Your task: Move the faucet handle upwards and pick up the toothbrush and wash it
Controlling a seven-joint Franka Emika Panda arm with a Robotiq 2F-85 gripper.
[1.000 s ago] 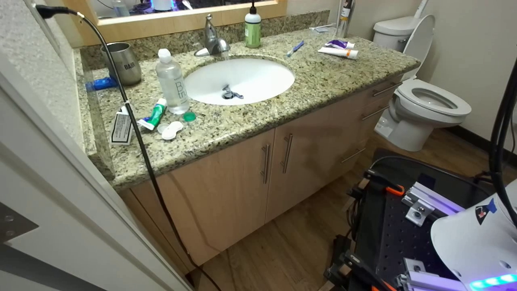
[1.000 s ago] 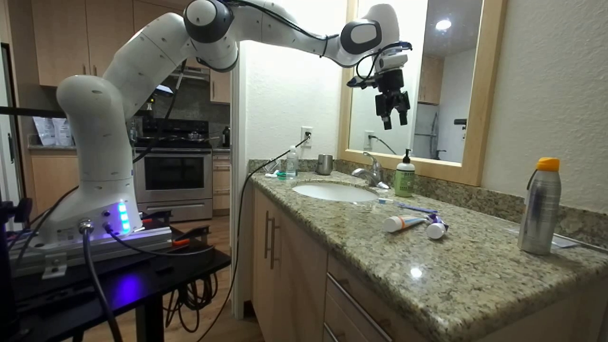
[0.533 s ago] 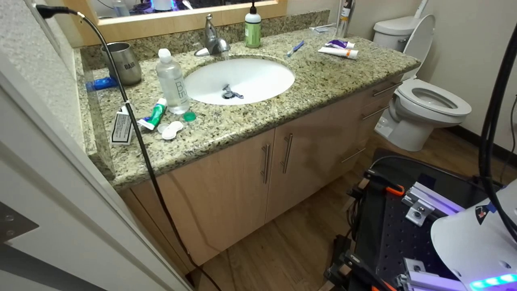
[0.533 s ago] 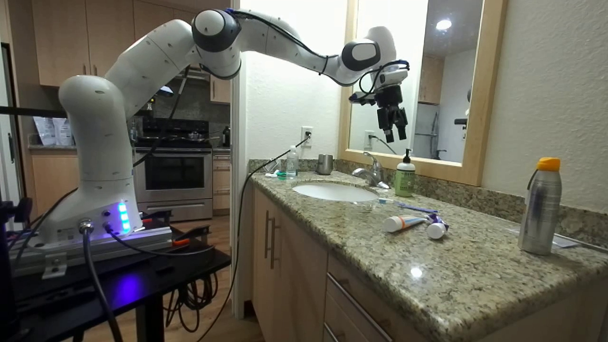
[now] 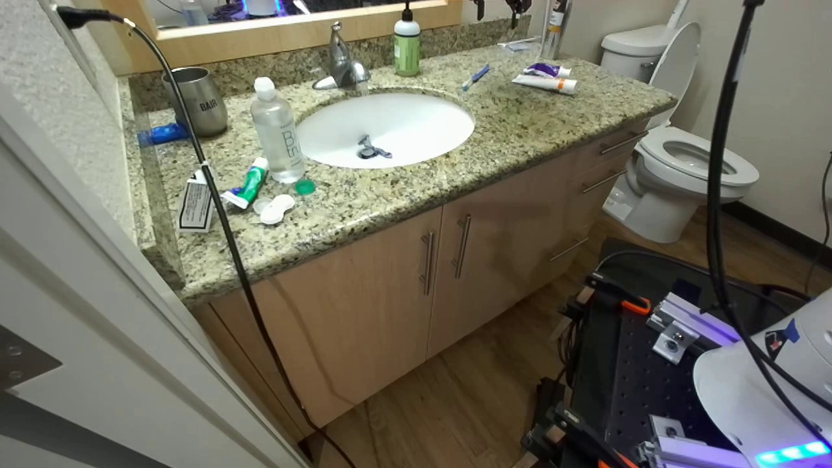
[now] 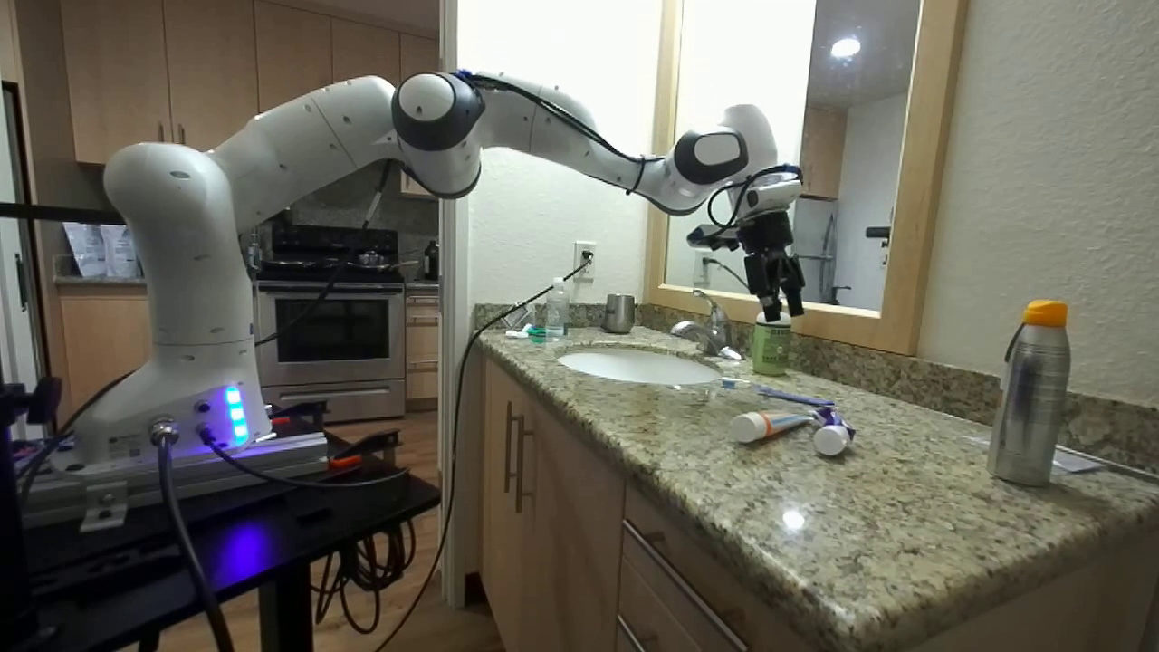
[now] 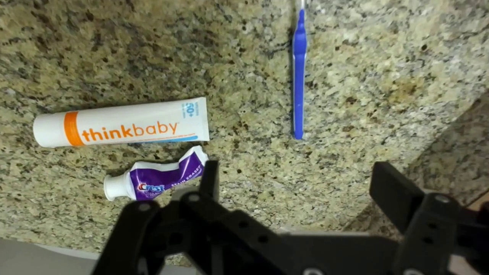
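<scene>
Gripper (image 7: 298,179), spread wide, shows at the bottom of the wrist view. Right of top centre, the toothbrush (image 7: 299,76) lies on the counter (image 7: 248,68); left lie a Crest tube (image 7: 162,177) and a thinkbaby tube (image 7: 126,123). In an exterior view the faucet handle (image 5: 337,42) points upward, near the top, left of centre.

A home, by the look: bathroom with toilet (image 5: 663,182), stone surface (image 5: 500,127) holding sunken basin (image 5: 416,123) and faucet (image 5: 341,64), big framed mirror (image 6: 851,136) above. Toothbrush (image 7: 299,76) and Crest tube (image 7: 162,176) lying out. Kitchen past the door frame (image 6: 454,272): oven (image 6: 330,328), wood cabinets (image 6: 208,81).
</scene>
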